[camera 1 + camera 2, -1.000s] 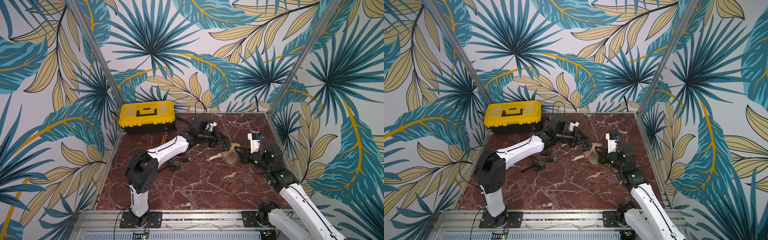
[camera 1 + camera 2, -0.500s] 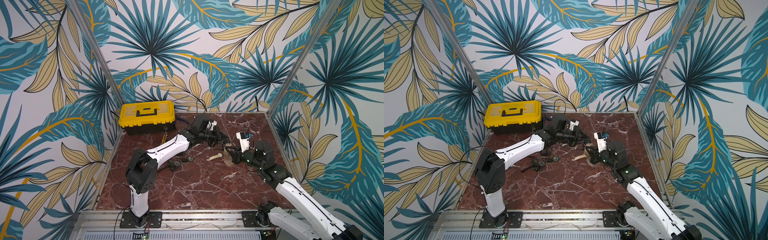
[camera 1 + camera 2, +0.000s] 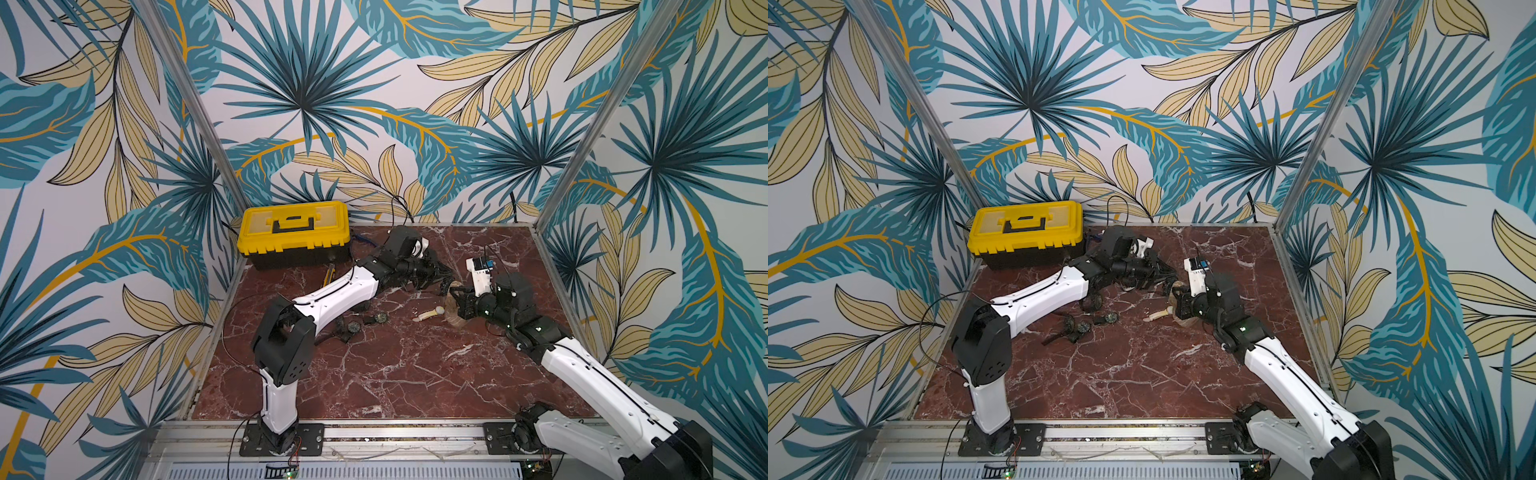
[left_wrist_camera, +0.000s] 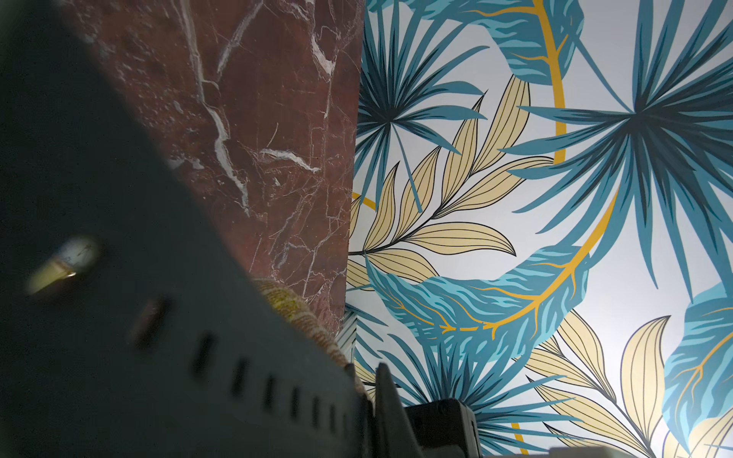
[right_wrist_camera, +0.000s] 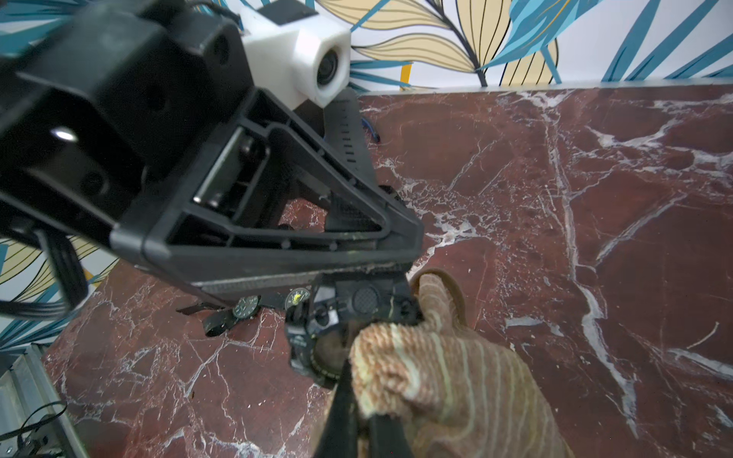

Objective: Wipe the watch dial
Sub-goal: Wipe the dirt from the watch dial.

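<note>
- Watch (image 5: 341, 313), a black one, sat pinched at its case in the left gripper (image 5: 357, 273), seemingly clear of the marble table (image 5: 595, 198), with its strap (image 5: 349, 131) trailing up past that gripper's body.
- The right gripper (image 5: 359, 428) was pressed together on a bunched, striped brown cloth (image 5: 436, 376). The wad stuck out ahead of its fingertips and touched the dial (image 5: 317, 353), covering part of it.
- To wipe well, the cloth probably needed short strokes across the dial face. Pressure should be light and aimed toward the left gripper, so the case would not twist in the pinch.
- Leading with the soft wad rather than the hard fingertips just behind it looked wise, since they sat near the bezel.
- The left arm should probably act only as a steady counter-support.
- Spare watches (image 5: 246, 309) lay on the table well beyond the cloth, out of the stroke's way.
</note>
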`<state>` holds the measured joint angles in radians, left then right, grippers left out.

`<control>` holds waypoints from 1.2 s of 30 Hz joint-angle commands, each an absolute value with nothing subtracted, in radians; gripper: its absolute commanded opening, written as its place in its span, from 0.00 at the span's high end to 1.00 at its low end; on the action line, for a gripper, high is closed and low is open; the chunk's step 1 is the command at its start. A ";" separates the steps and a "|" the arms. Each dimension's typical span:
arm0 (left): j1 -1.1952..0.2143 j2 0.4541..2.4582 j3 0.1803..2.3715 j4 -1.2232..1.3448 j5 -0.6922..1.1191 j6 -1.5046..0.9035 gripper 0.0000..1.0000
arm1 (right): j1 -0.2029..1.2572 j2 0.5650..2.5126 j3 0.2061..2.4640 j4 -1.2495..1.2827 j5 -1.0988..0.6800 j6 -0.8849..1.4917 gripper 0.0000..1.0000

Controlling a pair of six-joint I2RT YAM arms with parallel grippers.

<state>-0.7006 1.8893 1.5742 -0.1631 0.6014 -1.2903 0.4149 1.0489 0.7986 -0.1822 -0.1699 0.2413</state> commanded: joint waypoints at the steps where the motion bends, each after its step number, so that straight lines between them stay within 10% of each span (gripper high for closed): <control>1: -0.730 1.875 1.652 -0.110 0.689 -1.299 1.00 | 0.428 1.087 0.810 -0.265 -0.269 0.206 1.00; 12: -0.733 1.870 1.609 -0.110 0.695 -1.293 1.00 | 0.429 1.089 0.832 -0.084 -0.453 0.232 1.00; 36: -0.749 1.878 1.694 -0.195 0.714 -1.200 1.00 | 0.426 1.137 0.828 -0.156 -0.011 0.238 1.00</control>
